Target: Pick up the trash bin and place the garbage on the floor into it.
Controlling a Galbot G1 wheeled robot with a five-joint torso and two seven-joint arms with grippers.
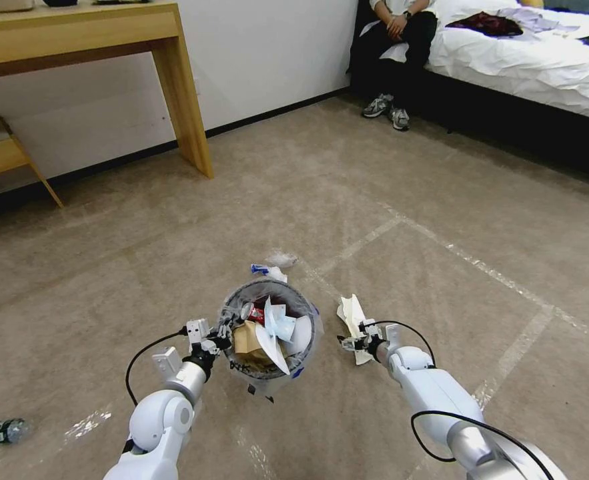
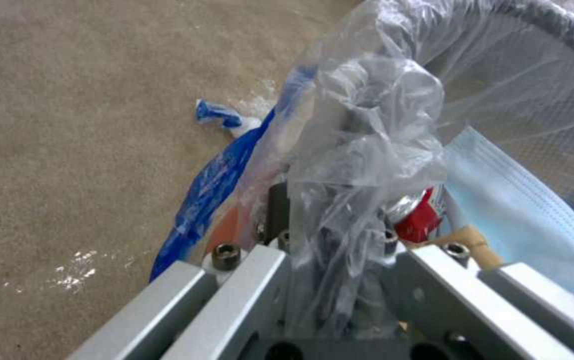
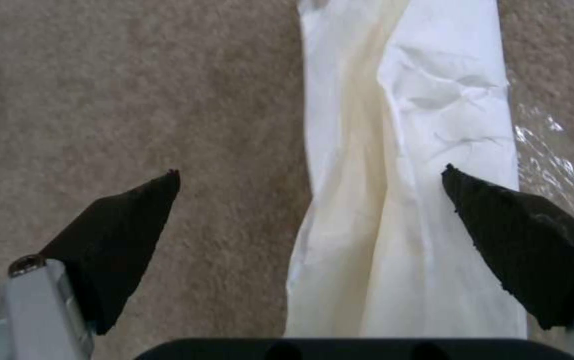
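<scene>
Garbage: flat cream-white paper slipper point(image 3: 400, 175) on beige carpet floor point(image 1: 174, 253) | my right pincer point(image 3: 310, 200) released, straddling it; I centre, then descend | my left pincer point(image 1: 215, 338) clenched on grey-rimmed, bag-lined trash bin point(image 1: 271, 288), keeping it level.

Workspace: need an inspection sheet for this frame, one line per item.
Surface: beige carpet floor crossed by worn white tape lines.
Job's things: trash bin with clear liner, holding a brown paper bag, red can and blue face mask; white paper piece on the carpet to its right.
Clutter: blue-and-white wrapper beyond the bin; small bottle far left.
Grippers: left gripper shut on the bin rim and liner; right gripper low over the white paper, jaws open, one on each side.
Cables: black cable looped at each wrist.
Surroundings: wooden desk by the wall, bed at right.
</scene>
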